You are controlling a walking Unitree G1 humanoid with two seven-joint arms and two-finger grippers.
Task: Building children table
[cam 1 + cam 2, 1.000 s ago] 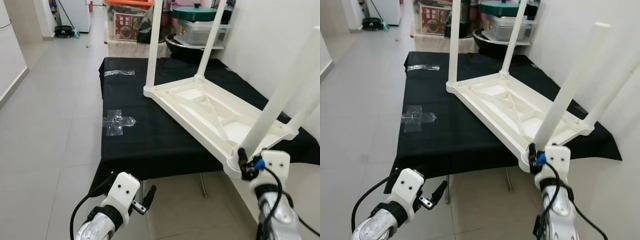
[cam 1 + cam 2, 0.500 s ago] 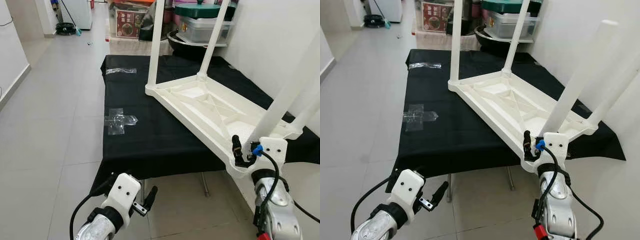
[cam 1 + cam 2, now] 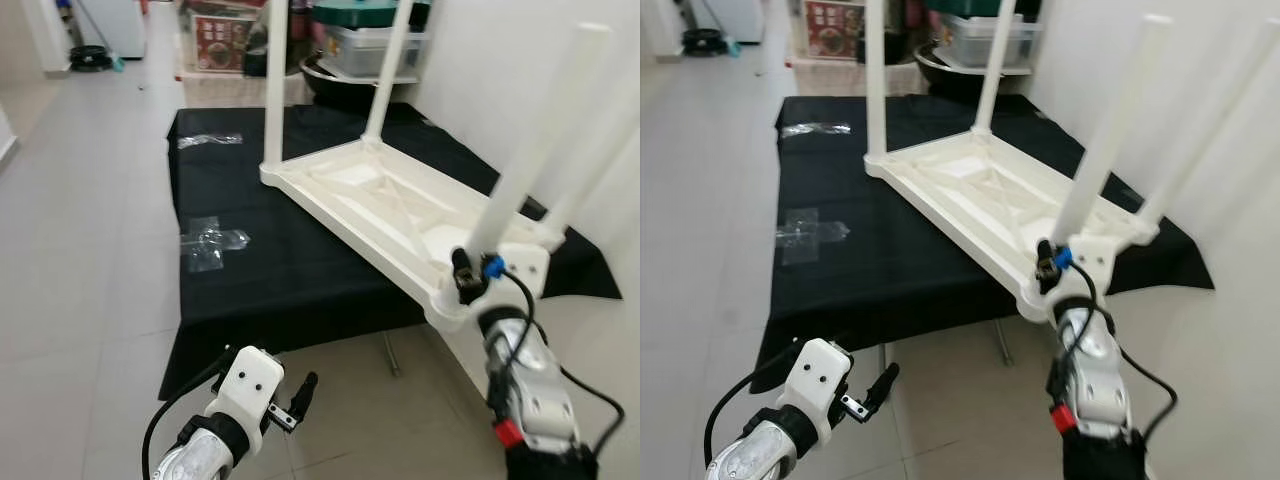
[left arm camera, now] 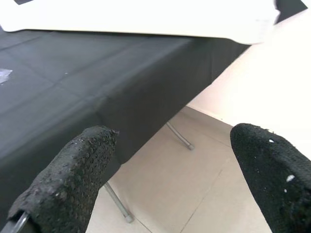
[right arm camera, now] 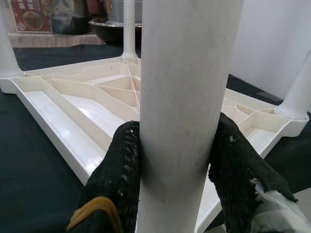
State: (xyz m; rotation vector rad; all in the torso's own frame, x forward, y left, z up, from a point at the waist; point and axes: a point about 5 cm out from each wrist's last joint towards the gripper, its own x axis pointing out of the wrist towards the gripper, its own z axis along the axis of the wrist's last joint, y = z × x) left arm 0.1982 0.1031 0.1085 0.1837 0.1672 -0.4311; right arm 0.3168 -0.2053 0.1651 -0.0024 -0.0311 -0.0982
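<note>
The white plastic children's table lies upside down on a black-covered table, its legs pointing up. Its near right corner juts past the black table's edge. My right gripper is shut on the near leg just above its socket. In the right wrist view both black fingers press against the sides of that leg. My left gripper hangs low in front of the black table. It is open in the left wrist view, with nothing between the fingers.
Two patches of clear tape stick to the black cloth. Storage boxes and a lidded pot crowd the far end. A white wall runs close along the right. Tiled floor lies open to the left.
The head view has shifted, so the scene sits further left. My right arm now reaches further out, with its gripper still on the near leg. The left gripper has not moved.
</note>
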